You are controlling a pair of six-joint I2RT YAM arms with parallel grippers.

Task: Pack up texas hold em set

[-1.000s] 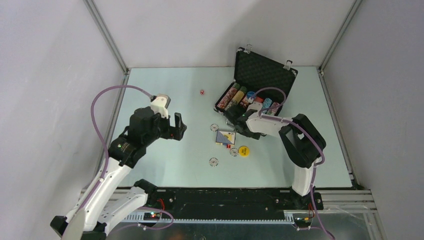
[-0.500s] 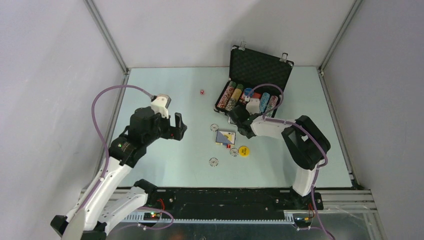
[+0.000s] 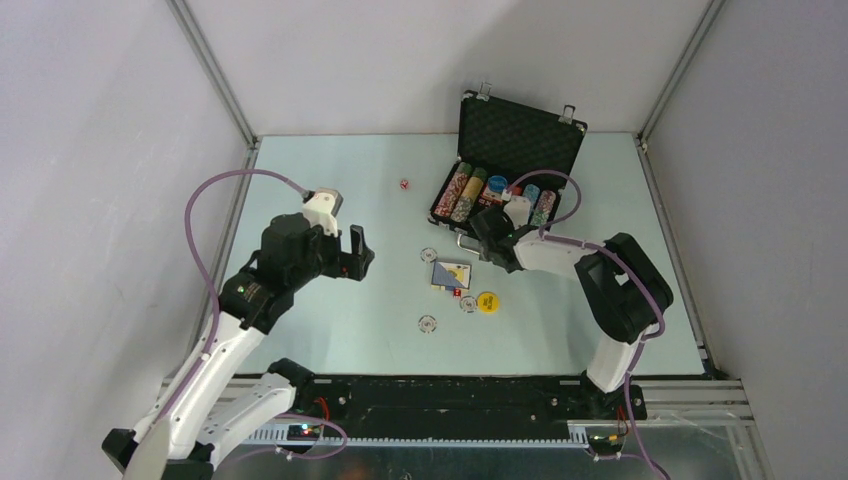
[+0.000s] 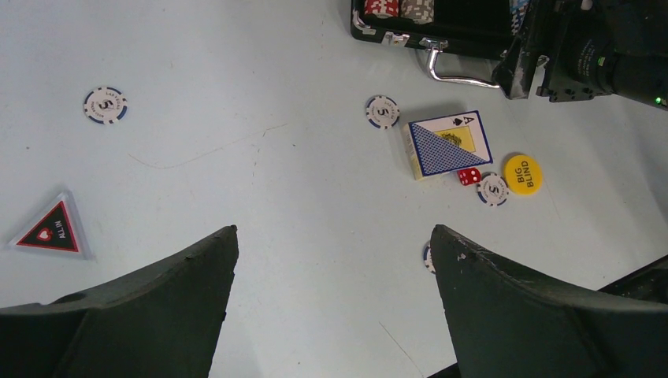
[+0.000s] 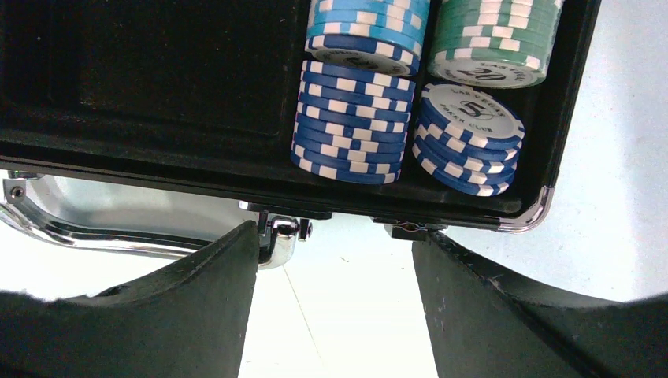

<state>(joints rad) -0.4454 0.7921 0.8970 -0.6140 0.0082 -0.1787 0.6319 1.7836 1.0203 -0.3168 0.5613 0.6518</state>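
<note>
Step, judged: loose-piece transfer into black rectangular foam-lined briefcase (image 3: 520,135), lid up, upper centre-right of top view.
Right gripper (image 5: 335,240): jaws apart, empty, at case front wall beside silver handle (image 4: 465,79).
Left gripper (image 4: 332,235): spread wide, empty, left of frame.
Next move, judged: reach to cluster around blue-backed card deck (image 4: 449,144), frame centre. Flat pieces call for low edge pinch.
Legible:
- yellow disc (image 4: 523,174): "BIG BLIND"
- dark triangular piece (image 4: 51,231): "ALL IN"
- white chips (image 4: 105,105): "5"
- green stack (image 5: 488,47): "20"
</note>
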